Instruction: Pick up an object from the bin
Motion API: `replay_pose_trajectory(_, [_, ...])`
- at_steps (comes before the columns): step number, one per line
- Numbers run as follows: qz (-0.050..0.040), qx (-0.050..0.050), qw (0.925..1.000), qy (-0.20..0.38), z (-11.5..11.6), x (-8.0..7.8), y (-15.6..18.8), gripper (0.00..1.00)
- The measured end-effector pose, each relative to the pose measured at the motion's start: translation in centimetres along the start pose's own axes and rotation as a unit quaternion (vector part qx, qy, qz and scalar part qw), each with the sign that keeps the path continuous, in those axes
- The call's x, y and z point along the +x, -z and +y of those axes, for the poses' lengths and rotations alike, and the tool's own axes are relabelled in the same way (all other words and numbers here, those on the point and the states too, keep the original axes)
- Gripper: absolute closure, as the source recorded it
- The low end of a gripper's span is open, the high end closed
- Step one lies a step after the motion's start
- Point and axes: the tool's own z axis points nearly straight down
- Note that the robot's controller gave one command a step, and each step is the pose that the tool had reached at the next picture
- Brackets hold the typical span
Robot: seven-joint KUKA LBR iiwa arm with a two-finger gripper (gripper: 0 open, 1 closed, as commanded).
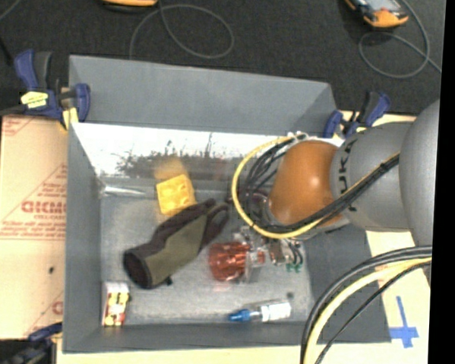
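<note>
Red shiny packet (227,261) lies mid-frame beside an olive sock (171,247); the hand (263,255) sits at its right edge, spread or pinching unclear.

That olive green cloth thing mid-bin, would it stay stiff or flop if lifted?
Probably floppy: the olive cloth thing lies bent and creased, like a sock, so it would likely droop from wherever it is pinched. It looks soft, so unlikely to roll. Its upper end lies near the yellow block, which might get nudged.
</note>
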Motion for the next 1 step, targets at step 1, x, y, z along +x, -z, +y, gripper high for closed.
replay_pose_trajectory(1, [-0.0049,0.001,0.9997,0.024,0.30,0.04,16.61,1.00])
